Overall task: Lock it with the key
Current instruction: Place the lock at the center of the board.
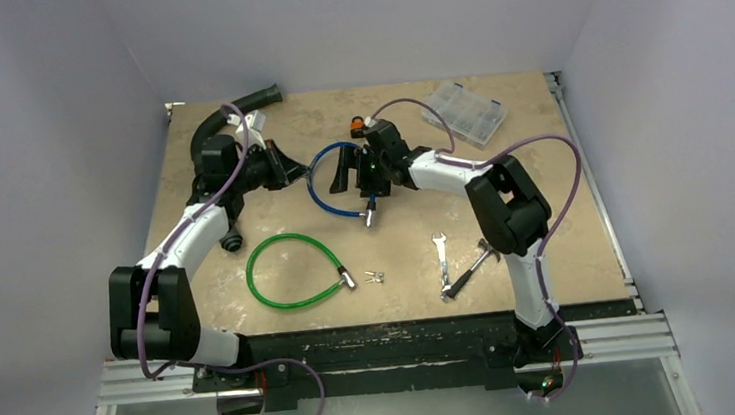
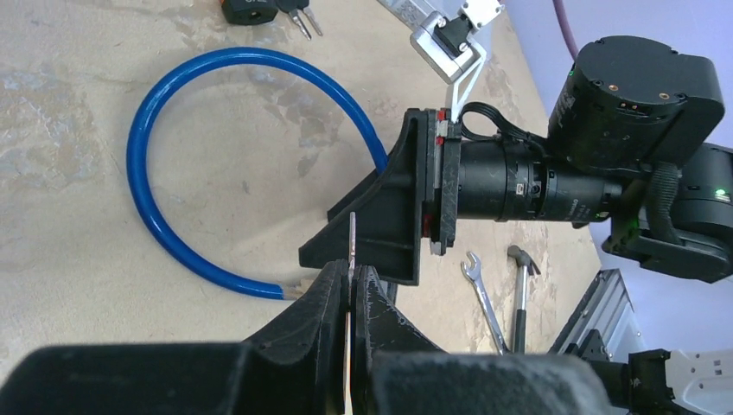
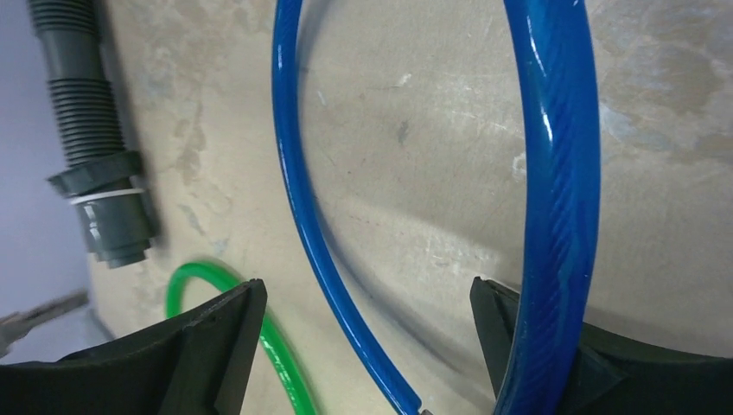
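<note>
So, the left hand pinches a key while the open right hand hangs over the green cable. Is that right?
No. The open right hand hangs over the blue cable, not the green cable, as the right wrist view shows. The left hand pinches a key.

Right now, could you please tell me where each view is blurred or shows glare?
Left wrist: the left gripper's near body is slightly blurred, while its tips, the key and the blue cable are sharp. Right wrist: white glare streaks run along the cable, and the right gripper's fingers are dark. Top: even light, soft shadows, no glare.
</note>
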Controlling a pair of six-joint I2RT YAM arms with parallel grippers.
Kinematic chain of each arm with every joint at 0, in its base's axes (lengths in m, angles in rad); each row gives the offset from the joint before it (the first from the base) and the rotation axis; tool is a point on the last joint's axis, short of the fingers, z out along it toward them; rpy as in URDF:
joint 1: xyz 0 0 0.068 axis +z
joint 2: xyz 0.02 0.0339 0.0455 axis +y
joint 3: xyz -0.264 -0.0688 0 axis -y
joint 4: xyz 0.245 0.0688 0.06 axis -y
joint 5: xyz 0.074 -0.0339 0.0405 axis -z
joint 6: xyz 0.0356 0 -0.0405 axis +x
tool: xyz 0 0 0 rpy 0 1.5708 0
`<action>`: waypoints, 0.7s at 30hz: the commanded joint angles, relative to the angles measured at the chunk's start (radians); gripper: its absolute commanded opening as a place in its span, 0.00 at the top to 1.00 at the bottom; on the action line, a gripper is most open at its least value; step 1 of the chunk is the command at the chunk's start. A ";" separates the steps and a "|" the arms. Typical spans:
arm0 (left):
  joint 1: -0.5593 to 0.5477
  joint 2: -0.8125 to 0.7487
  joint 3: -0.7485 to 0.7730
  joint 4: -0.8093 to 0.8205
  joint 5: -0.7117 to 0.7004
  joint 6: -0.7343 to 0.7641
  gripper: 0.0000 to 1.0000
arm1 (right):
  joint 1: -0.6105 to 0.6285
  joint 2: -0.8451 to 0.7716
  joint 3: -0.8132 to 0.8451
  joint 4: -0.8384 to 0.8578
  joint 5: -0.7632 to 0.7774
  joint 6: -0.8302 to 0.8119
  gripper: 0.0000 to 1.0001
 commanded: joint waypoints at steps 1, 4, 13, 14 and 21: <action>0.003 -0.054 0.013 0.025 0.028 0.052 1.00 | 0.013 -0.081 0.068 -0.202 0.164 -0.131 0.01; 0.002 -0.060 0.008 0.030 0.031 0.063 1.00 | 0.021 -0.118 0.060 -0.218 0.185 -0.172 0.01; 0.002 -0.043 0.018 0.037 0.043 0.082 1.00 | 0.030 -0.116 0.106 -0.250 0.224 -0.191 0.01; 0.002 -0.043 0.021 0.036 0.045 0.080 1.00 | 0.031 -0.097 0.135 -0.252 0.201 -0.189 0.01; 0.002 -0.049 0.026 0.021 0.040 0.093 1.00 | 0.041 -0.079 0.161 -0.214 0.014 -0.160 0.01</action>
